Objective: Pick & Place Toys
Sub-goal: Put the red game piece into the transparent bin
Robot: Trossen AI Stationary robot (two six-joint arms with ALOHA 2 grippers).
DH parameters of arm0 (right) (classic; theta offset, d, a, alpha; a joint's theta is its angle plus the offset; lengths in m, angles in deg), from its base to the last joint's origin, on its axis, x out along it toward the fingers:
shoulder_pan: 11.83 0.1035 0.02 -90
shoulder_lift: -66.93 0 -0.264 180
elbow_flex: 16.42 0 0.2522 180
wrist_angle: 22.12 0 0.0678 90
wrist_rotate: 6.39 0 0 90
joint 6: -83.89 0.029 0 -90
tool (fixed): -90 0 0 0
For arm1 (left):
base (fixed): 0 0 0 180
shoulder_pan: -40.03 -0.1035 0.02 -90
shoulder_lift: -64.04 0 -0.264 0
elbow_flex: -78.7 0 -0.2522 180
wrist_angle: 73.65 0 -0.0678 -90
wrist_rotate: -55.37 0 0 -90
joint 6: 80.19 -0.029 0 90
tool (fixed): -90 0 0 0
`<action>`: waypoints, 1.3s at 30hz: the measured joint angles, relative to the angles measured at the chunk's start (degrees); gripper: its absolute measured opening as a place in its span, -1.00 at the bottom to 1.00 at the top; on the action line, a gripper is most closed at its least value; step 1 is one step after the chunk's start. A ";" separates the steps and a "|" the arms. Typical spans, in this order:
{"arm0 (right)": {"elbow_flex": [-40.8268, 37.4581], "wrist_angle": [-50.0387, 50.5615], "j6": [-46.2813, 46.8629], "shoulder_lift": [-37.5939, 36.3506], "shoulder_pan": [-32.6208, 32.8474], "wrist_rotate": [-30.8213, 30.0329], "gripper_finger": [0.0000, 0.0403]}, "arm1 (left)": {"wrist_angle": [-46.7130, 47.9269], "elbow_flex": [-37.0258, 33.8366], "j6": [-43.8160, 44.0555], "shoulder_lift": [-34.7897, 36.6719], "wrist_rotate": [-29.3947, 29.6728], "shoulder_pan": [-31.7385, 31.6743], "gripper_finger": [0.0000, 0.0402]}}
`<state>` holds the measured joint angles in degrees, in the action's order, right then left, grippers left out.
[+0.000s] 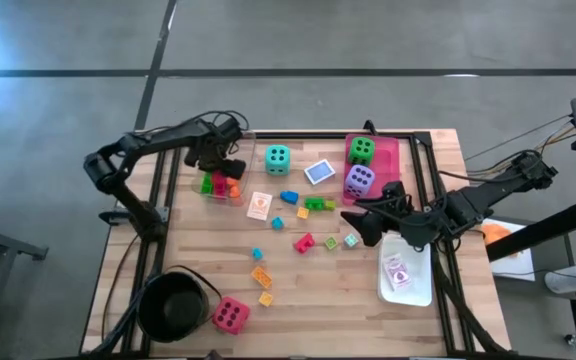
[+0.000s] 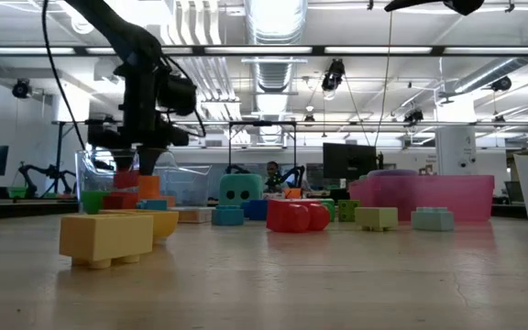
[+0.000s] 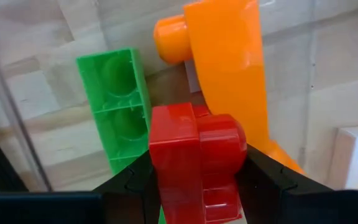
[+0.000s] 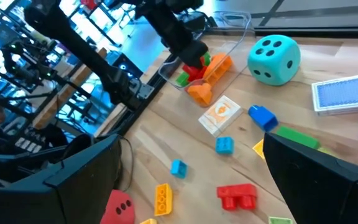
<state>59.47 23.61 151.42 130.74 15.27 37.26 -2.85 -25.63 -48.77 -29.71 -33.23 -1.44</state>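
Your left gripper pinches a red block over the clear tray; release it there next, while your right gripper waits spread

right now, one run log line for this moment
left gripper: shut on red block, over clear tray | right gripper: open, empty, beside pink tray | phase: placing

A yellow block lies nearest, a red block mid-table, a teal die behind; the left gripper hangs over the clear tray
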 joint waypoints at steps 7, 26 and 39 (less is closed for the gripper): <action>0.00 -0.92 -0.02 0.00 0.00 0.07 0.91 | -0.44 0.07 -0.86 -1.96 -0.07 -0.02 -0.22; 0.00 -1.05 0.00 0.00 0.00 0.33 0.91 | -1.34 -0.02 -1.03 -2.09 0.09 -0.02 0.23; 0.00 -0.98 -0.45 0.00 0.00 0.33 0.91 | -1.08 -0.02 -1.08 -1.99 0.08 -0.02 0.88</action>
<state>59.47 22.63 150.97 130.74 15.27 37.59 -3.93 -25.65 -49.85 -31.69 -33.16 -1.47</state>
